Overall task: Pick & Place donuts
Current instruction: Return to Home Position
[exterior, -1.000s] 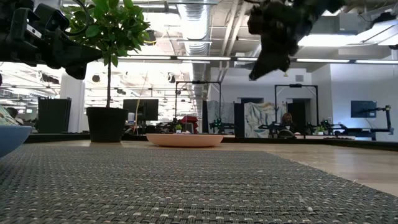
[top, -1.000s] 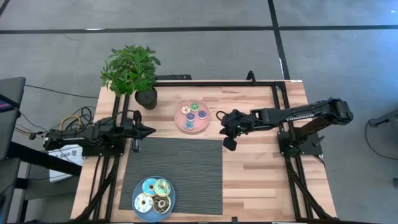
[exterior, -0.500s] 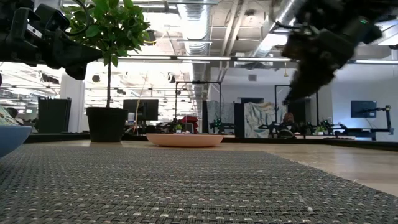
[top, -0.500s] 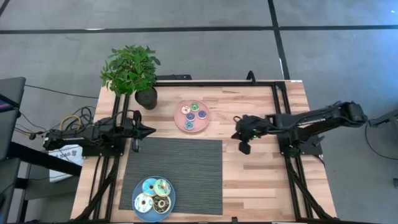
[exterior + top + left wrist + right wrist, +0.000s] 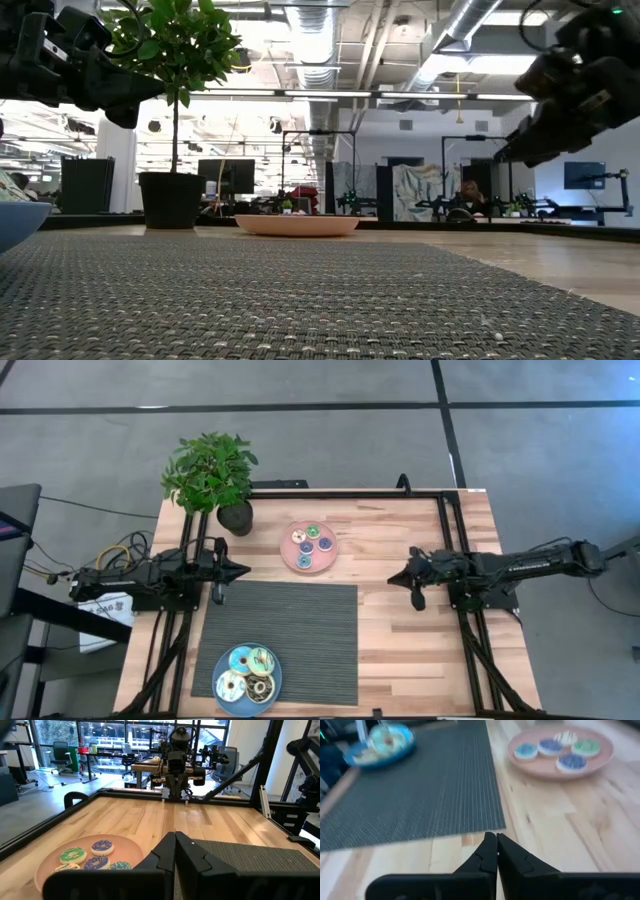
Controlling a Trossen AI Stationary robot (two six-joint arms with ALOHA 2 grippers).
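All donuts point(image 5: 306, 547) plated, closed jaws well clear

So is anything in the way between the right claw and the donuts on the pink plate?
No, nothing visible. Only bare wooden table lies between the shut, empty right gripper and the pink plate holding the donuts. The gray mat sits beside that path. The left gripper waits across the table.
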